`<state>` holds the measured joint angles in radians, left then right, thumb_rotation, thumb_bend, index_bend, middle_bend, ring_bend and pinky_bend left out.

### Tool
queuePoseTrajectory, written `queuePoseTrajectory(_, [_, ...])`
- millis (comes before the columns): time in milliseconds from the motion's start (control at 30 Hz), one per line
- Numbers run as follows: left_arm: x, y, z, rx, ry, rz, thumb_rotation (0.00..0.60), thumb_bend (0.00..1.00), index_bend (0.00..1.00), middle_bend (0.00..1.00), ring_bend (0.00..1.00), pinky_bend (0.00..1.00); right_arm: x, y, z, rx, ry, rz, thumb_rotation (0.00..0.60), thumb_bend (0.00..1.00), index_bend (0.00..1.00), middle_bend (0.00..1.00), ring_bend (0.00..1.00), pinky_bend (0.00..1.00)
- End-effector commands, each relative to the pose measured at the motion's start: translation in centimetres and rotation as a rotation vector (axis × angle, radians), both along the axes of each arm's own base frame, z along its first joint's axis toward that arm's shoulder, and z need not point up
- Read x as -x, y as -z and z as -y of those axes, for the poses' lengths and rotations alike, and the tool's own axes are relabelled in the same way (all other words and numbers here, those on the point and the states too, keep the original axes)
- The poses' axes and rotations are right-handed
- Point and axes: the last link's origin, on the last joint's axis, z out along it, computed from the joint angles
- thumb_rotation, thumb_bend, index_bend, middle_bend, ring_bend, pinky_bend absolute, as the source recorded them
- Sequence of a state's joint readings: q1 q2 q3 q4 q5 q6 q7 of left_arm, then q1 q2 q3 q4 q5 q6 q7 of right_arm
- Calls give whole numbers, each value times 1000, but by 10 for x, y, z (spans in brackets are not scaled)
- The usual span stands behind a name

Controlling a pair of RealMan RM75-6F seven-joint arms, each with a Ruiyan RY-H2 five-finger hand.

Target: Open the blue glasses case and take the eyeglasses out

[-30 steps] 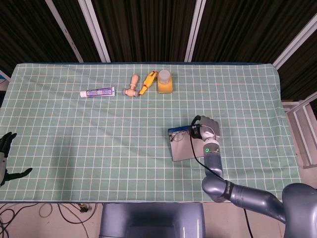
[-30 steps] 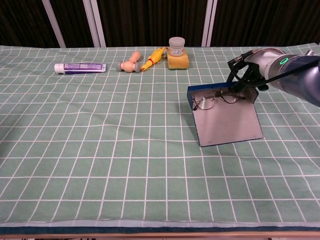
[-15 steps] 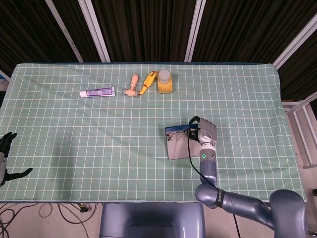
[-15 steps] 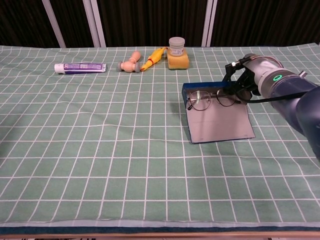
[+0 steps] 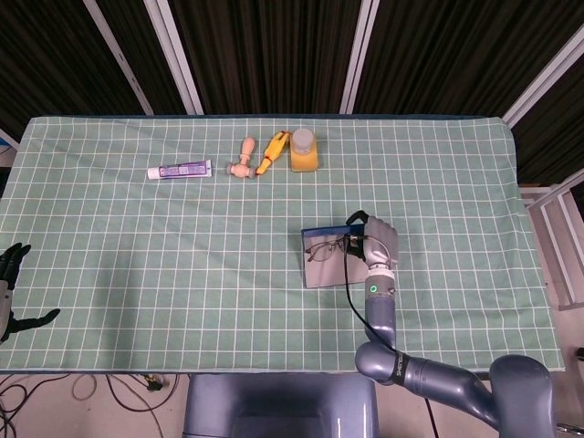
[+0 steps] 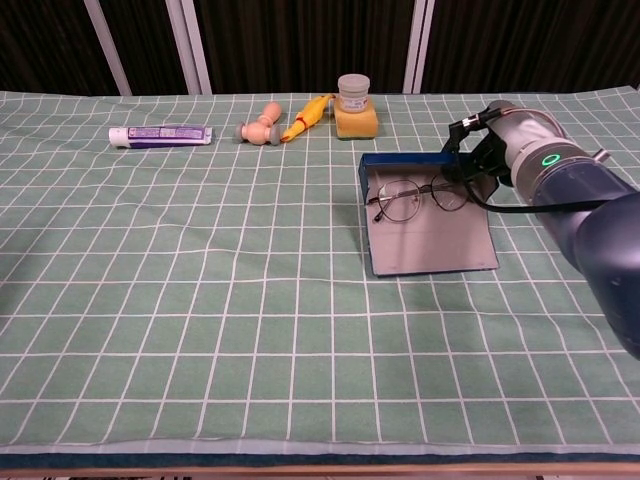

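Blue walls of the glasses case point(image 6: 405, 160) are seen standing open on the green checked cloth point(image 6: 200, 300), its grey flap spread flat toward the near edge. One pair of eyeglasses point(image 6: 408, 198) is lying loose in the case, which is being grasped at its back right corner by the right hand point(image 6: 478, 160). The left hand point(image 5: 11, 278) is parked off the table's left side, fingers spread, nothing in it. Risk is judged here: the frame lies loose in the held case, so it could be tipped out or snagged on the case wall, and the light case dragged along. Counted at the far edge: one toothpaste tube point(image 6: 160, 134), one wooden toy point(image 6: 260, 129), one yellow toy point(image 6: 309, 117), one jar point(image 6: 354, 105).
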<state>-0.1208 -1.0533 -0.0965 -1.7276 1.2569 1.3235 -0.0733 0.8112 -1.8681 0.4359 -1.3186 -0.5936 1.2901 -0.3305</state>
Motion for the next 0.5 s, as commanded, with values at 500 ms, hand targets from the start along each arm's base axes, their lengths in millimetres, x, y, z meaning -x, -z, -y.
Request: queuePoseTrajectory(500, [0, 0, 0, -2, -2, 10, 600, 0, 0, 0, 0, 0, -4, 8, -2, 6, -41, 51, 600, 494, 527, 937, 979, 911])
